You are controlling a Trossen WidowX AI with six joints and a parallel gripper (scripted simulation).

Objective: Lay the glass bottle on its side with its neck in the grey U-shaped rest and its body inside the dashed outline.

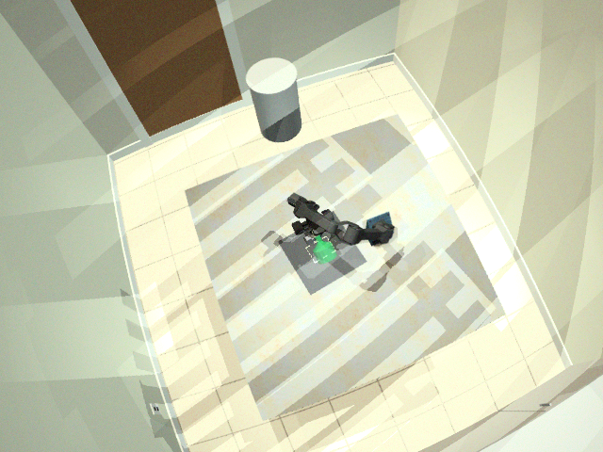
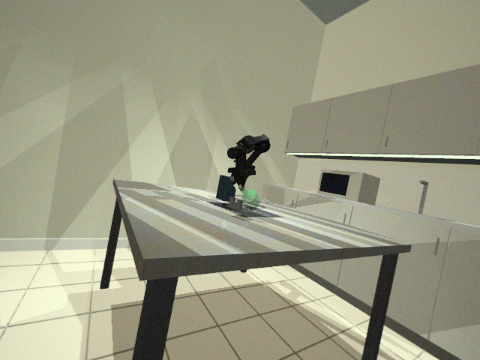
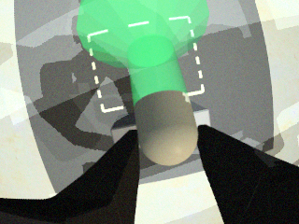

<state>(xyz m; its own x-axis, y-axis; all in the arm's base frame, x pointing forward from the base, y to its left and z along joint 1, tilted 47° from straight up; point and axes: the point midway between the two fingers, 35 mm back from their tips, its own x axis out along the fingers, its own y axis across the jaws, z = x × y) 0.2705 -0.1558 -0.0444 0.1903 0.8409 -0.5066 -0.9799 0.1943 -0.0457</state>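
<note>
Well, the bit that would worry me is letting go too soon. The black gripper (image 1: 314,234) (image 2: 241,184) (image 3: 167,134) is closed on the tan-tipped neck of the green glass bottle (image 1: 323,251) (image 2: 250,199) (image 3: 151,61), which leans over the dark grey mat (image 1: 311,282) (image 2: 267,212) (image 3: 248,93). Neck's near the grey U-shaped rest (image 2: 235,203) (image 3: 202,119), but I can't tell if they touch. From the wrist view the body overlaps the white dashed outline (image 1: 315,261) (image 3: 104,110) and spills past its far side. Release while it's tilted and it could drop or roll; lower it off-line and the neck might knock the rest's wall.
</note>
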